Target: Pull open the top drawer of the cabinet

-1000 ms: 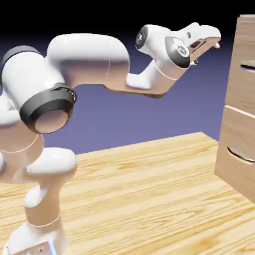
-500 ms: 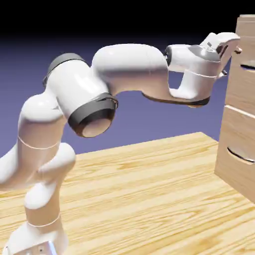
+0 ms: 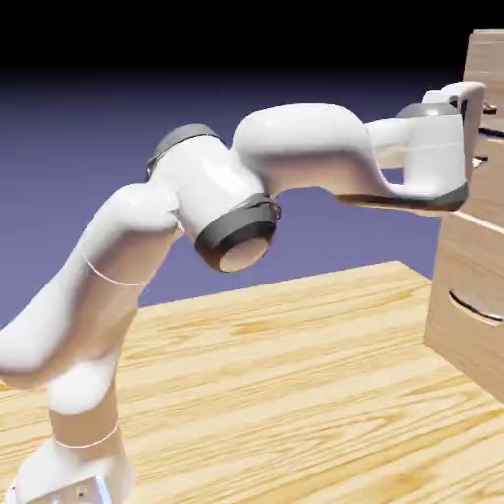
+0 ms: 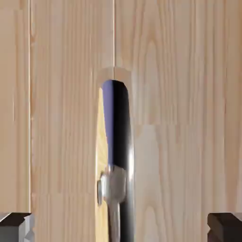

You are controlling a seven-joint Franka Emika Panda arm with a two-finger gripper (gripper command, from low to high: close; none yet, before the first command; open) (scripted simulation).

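The cabinet (image 3: 490, 51) stands at the exterior view's right edge. My hand is pressed up close to the top drawer (image 3: 489, 187), near its handle. In the exterior view, the gripper (image 3: 477, 106) is mostly hidden by the wrist. The hand view is filled by the pale wood drawer front (image 4: 179, 94). Its dark curved handle (image 4: 122, 142) runs up the middle of that view. The gripper (image 4: 120, 228) is open, and its grey fingertips (image 4: 14, 227) sit wide apart at the bottom corners. The handle lies between the two fingertips, and neither one touches it.
The lower drawer (image 3: 465, 345), with the same dark slot handle (image 3: 475, 307), sits below my hand. The striped wooden tabletop (image 3: 276, 374) stretches from the arm's base to the cabinet's foot.
The arm has stretched out to the right. The hand has gone from well short of the cabinet to right against the top drawer front.
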